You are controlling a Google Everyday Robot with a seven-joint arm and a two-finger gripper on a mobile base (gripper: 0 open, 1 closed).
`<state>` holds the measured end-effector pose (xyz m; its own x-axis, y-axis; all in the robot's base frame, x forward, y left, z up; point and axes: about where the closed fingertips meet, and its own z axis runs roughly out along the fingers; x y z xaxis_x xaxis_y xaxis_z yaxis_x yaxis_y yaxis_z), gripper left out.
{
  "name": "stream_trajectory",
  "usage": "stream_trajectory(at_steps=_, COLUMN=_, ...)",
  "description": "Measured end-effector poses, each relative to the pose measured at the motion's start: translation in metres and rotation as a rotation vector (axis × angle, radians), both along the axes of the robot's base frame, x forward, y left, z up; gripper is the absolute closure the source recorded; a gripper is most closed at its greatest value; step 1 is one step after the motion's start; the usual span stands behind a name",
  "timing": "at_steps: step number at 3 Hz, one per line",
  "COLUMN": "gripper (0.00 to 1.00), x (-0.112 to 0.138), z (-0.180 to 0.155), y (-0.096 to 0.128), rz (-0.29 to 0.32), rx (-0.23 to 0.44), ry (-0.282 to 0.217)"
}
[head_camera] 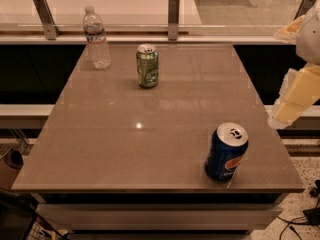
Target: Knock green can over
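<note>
The flat grey-brown tabletop (125, 149) holds everything upright. The pale yellow gripper (297, 94) hangs beyond its right edge, touching nothing; whether it is open or closed, I cannot tell. The blue Pepsi can (226, 153) is nearest it and the clear plastic water bottle (97, 39) farthest. The small green metal can (148, 66) stands well apart, so knocking it over likely needs a long reach.

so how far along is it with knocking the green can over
Done: nothing yet; the green can stands upright near the table's far edge. In hand: the gripper hangs beyond the table's right side, well apart from the can. Left: reach the can and tip it, sparing the water bottle beside it.
</note>
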<state>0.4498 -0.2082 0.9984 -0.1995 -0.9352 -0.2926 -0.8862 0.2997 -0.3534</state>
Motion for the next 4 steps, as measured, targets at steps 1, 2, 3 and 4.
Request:
stream_trajectory(at_steps=1, gripper=0.0, x=0.009, z=0.0, y=0.008, rz=-0.029, rx=0.099, ry=-0.09)
stream_trajectory(at_steps=2, gripper=0.0, x=0.027, z=0.004, y=0.014, rz=-0.06, rx=0.204, ry=-0.189)
stream_trajectory(at_steps=3, gripper=0.0, x=0.047, z=0.011, y=0.019, rz=-0.069, rx=0.29, ry=-0.245)
stream_trajectory(at_steps=4, gripper=0.0, x=0.072, z=0.018, y=0.026, rz=-0.052, rx=0.379, ry=-0.26)
